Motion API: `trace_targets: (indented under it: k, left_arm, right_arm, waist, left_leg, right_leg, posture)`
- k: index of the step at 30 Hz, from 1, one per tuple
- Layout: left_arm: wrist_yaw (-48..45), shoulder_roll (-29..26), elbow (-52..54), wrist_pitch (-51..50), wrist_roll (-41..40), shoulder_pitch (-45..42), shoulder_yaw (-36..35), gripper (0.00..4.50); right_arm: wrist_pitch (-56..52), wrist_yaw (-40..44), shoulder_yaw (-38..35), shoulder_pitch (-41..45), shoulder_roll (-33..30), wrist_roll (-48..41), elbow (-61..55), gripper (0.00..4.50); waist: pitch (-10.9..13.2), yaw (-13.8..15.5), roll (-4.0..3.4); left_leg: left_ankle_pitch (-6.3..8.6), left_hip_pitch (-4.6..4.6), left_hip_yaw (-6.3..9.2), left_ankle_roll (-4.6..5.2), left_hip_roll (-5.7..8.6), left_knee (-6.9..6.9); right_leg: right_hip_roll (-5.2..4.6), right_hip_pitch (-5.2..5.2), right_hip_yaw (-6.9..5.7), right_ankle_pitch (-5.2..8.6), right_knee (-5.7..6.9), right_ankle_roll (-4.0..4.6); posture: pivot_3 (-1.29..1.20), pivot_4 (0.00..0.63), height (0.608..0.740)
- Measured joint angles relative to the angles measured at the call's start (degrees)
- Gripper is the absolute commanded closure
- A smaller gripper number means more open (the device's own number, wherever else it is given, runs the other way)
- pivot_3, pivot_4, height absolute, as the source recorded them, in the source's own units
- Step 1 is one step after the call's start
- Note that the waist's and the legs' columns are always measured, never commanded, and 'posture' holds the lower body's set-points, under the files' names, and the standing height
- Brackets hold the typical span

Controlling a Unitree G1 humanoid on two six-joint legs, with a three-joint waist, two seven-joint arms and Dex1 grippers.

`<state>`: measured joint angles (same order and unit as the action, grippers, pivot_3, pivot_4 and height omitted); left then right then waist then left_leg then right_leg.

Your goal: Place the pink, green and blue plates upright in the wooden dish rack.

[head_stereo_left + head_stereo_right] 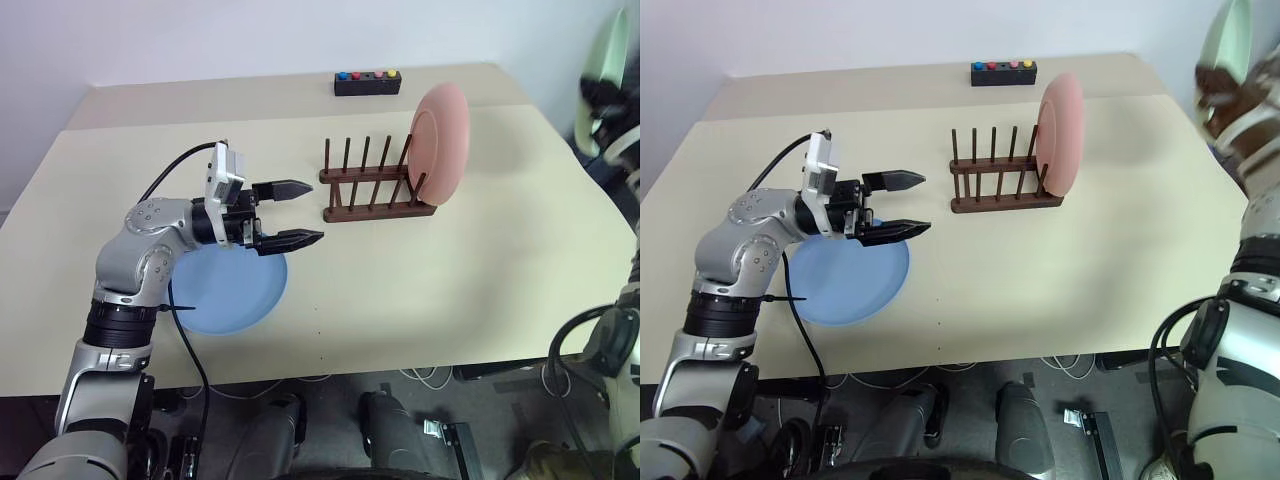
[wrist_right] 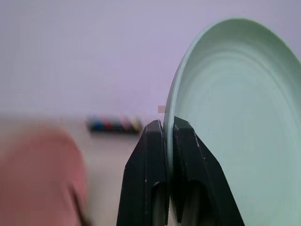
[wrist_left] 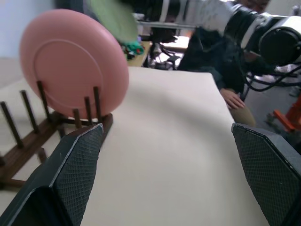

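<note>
Three plates in play, each in a different place. Pink plate [image 1: 442, 142] stands upright in the end slot of the wooden dish rack [image 1: 377, 187], at the rack's right end, leaning against the pegs. Other peg slots I can see hold nothing. Blue plate [image 1: 228, 290] lies flat on the beige surface [image 1: 420, 290], near my left side, well apart from the rack.

Left end effector [image 1: 296, 213] hovers above the blue plate's far edge, pointing toward the rack, its two black fingers spread wide with nothing between them. I see it touching neither plate nor rack.

Green plate [image 2: 240, 127] is up in the air at the far right, off past the surface's edge. Right end effector [image 2: 168, 129] is clamped on its rim, fingers pinched together with the thin edge between them; the plate is held on edge.

Small black box with coloured buttons [image 1: 367, 82] sits at the surface's far edge, behind the rack
</note>
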<state>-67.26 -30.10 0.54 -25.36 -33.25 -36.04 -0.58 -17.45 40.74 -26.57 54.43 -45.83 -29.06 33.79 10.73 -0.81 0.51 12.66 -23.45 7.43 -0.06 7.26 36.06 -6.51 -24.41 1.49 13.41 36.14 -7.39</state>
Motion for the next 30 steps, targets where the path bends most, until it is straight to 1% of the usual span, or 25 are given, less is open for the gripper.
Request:
trace_targets:
  k: [2,6,9,11,14,18,22,30]
  left_arm:
    - [0.7,0.0,-0.7,0.7,0.1,0.0,-0.6,0.00]
    - [1.7,0.8,-1.1,1.3,0.2,-0.1,-0.7,0.00]
    - [2.2,0.8,-1.1,1.3,0.1,-0.1,-0.7,0.00]
    - [2.4,0.6,-0.9,1.2,0.1,0.2,-0.9,0.00]
    - [2.7,0.0,-0.7,1.1,0.0,0.7,-1.1,0.00]
    - [3.4,-0.7,0.2,1.0,0.0,1.8,-2.1,0.00]
    - [4.0,-1.3,0.8,0.8,0.0,2.2,-2.6,0.00]
    - [5.0,-1.7,2.4,0.4,-0.6,3.9,-3.1,0.00]
  right_arm:
    - [-4.7,0.1,-1.4,0.4,1.0,-4.4,-3.9,4.47]
    - [-16.7,-0.9,-2.8,2.7,6.4,-16.4,-12.9,4.47]
    - [-23.6,-2.5,-3.6,4.7,8.9,-24.9,-18.9,4.47]
    - [-26.8,-3.9,-4.4,5.4,10.5,-29.7,-21.1,4.47]
    - [-30.3,-6.3,-5.2,5.4,12.3,-34.8,-21.3,4.47]
    - [-32.6,-6.1,-3.4,4.1,13.9,-36.5,-21.4,4.47]
    - [-32.9,-5.7,-1.1,1.0,16.3,-35.7,-21.2,4.47]
    - [-32.3,-6.0,1.9,-1.3,19.6,-34.5,-21.9,4.47]
  waist:
    - [0.0,0.1,0.00]
    - [0.0,-0.3,-0.01]
    - [0.0,-0.1,-0.01]
    - [0.0,0.1,0.00]
    - [0.0,0.3,0.00]
    - [0.0,-0.1,0.00]
    - [0.0,-0.2,0.00]
    - [0.0,-0.1,0.00]
  left_leg:
    - [0.05,0.00,0.00,0.08,0.01,0.03]
    - [0.05,0.00,0.00,0.09,-0.01,-0.02]
    - [0.05,-0.02,0.04,0.08,-0.02,-0.03]
    - [0.05,-0.02,0.04,0.09,0.00,0.01]
    - [0.06,-0.04,0.04,0.11,0.03,0.02]
    - [0.07,-0.04,0.04,0.12,0.00,0.00]
    - [0.07,-0.03,0.02,0.12,0.00,-0.01]
    - [0.06,-0.04,0.03,0.12,0.00,0.00]
  right_leg:
    - [-0.01,0.02,0.00,0.00,0.00,0.00]
    - [-0.02,-0.06,0.02,0.00,0.06,0.00]
    - [-0.01,-0.07,0.01,0.00,0.05,0.00]
    - [-0.03,-0.03,0.01,0.00,0.02,0.01]
    - [-0.06,-0.03,0.01,-0.01,0.03,0.01]
    - [-0.02,-0.05,0.01,-0.01,0.04,0.01]
    - [-0.02,-0.09,0.01,-0.01,0.07,0.01]
    - [-0.03,-0.09,0.01,-0.01,0.07,0.01]
  posture:
    - [0.00,0.150,0.740]
    - [0.00,0.150,0.740]
    - [0.00,0.150,0.740]
    - [0.00,0.150,0.740]
    - [0.00,0.150,0.740]
    - [0.00,0.150,0.740]
    - [0.00,0.150,0.740]
    - [0.00,0.150,0.740]
